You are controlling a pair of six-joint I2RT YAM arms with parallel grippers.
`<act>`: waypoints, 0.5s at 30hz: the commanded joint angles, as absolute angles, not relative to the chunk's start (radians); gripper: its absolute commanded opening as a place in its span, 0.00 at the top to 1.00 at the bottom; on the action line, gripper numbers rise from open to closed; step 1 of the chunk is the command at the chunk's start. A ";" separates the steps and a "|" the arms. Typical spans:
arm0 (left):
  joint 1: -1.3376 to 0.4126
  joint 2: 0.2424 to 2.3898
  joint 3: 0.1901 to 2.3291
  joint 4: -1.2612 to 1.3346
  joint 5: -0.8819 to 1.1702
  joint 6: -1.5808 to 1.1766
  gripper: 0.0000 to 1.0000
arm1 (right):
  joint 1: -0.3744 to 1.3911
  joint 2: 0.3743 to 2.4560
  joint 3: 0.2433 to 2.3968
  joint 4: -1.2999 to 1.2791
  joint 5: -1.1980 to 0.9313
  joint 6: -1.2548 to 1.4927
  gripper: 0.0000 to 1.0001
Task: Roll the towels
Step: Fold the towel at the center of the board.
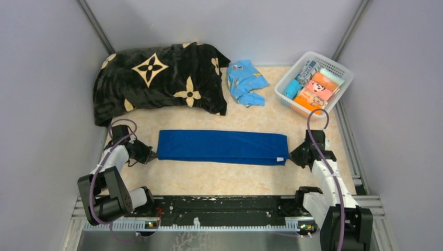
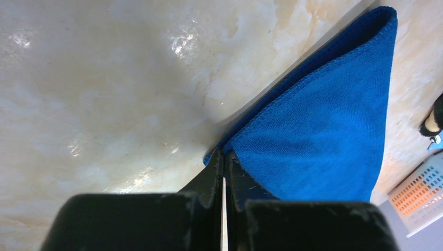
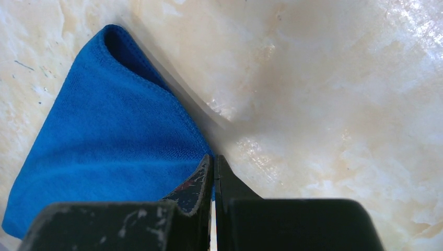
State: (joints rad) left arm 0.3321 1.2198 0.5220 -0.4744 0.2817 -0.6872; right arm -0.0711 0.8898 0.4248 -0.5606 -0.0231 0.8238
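The royal-blue towel [image 1: 222, 146] lies folded into a long flat strip across the middle of the table. My left gripper [image 1: 153, 155] is at its left end, low on the table, and shut on the near corner. The left wrist view shows the jaws [image 2: 224, 152] pinched together on the towel [image 2: 324, 141] corner. My right gripper [image 1: 290, 156] is at the right end and shut on that near corner. In the right wrist view [image 3: 213, 157] a sliver of blue towel [image 3: 115, 141] shows between the jaws. A turquoise roll [image 1: 291, 89] and a white dark-printed roll [image 1: 308, 70] sit in the basket.
A black blanket with cream flowers [image 1: 156, 78] is heaped at the back left. A crumpled light-blue printed cloth [image 1: 245, 81] lies beside it. A white basket [image 1: 342, 73] at the back right also holds orange rolls. Grey walls enclose the table.
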 commanded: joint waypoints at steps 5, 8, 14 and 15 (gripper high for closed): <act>0.356 1.233 0.554 -0.465 0.231 -0.669 1.00 | -0.088 0.958 0.419 -0.470 -0.034 0.808 1.00; 0.359 1.240 0.613 -0.486 0.263 -0.674 1.00 | -0.087 0.970 0.461 -0.483 -0.047 0.790 1.00; 0.360 1.157 0.668 -0.570 0.238 -0.640 1.00 | -0.088 0.913 0.533 -0.571 0.000 0.748 1.00; 0.360 1.142 0.668 -0.581 0.237 -0.640 1.00 | -0.087 0.907 0.539 -0.587 0.002 0.742 1.00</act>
State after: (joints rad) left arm 0.3470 1.2034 0.6292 -0.5255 0.2703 -0.6712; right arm -0.0750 0.9558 0.4603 -0.5488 -0.0517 0.7883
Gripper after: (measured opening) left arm 0.008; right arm 0.007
